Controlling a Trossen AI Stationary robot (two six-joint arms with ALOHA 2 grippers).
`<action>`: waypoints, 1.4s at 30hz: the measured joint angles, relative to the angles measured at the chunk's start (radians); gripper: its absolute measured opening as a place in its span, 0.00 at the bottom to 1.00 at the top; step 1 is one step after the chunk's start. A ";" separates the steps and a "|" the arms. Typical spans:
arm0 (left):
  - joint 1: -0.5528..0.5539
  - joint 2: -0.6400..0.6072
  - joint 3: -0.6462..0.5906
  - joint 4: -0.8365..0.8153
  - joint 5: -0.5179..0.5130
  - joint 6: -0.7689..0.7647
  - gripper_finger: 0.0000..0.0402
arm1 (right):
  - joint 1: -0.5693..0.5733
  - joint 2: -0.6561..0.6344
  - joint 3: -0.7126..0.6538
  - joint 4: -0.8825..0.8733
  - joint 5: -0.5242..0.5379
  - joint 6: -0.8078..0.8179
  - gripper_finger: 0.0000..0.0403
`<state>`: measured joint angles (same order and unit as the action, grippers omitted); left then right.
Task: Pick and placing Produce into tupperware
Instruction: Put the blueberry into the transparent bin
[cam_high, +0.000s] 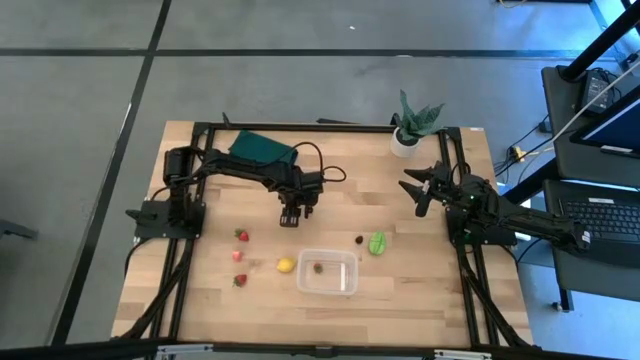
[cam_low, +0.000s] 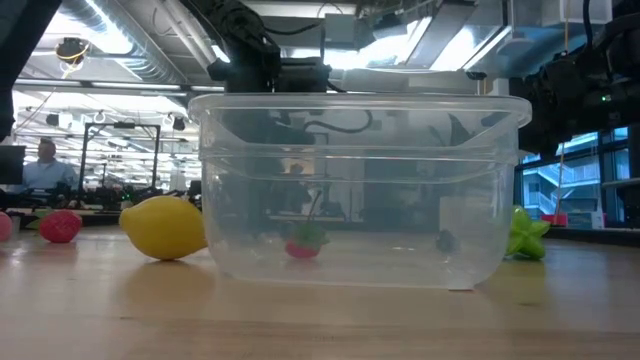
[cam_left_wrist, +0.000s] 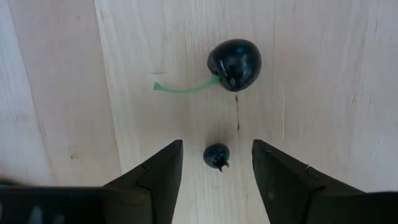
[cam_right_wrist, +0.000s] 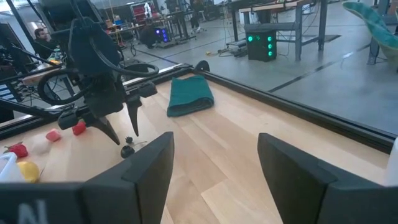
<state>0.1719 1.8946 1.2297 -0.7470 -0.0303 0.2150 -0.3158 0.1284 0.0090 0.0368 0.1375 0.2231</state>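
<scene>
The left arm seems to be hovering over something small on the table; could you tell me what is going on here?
The left gripper hangs open over a small dark berry, its fingers on either side of it, with a dark cherry just beyond. The tupperware already holds one small piece. The lemon, three red strawberries and a green piece lie on the table. The right gripper waits open near the table's right edge.

The tub (cam_high: 327, 271) sits near the table's (cam_high: 200, 300) front edge with one berry (cam_high: 318, 267) inside. A lemon (cam_high: 286, 265) lies just left, strawberries (cam_high: 239, 257) farther left.
</scene>
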 joint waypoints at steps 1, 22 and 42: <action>0.000 0.000 0.000 0.000 0.000 0.000 0.44 | 0.000 0.000 0.000 0.000 0.000 0.000 0.58; 0.000 0.046 0.003 -0.015 0.002 -0.022 0.35 | 0.000 0.000 0.000 0.000 0.000 0.000 0.58; -0.003 0.048 0.002 -0.002 0.022 -0.031 0.12 | 0.000 0.000 0.000 0.000 0.000 0.003 0.58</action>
<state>0.1684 1.9430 1.2312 -0.7486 -0.0086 0.1844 -0.3158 0.1284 0.0090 0.0368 0.1379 0.2257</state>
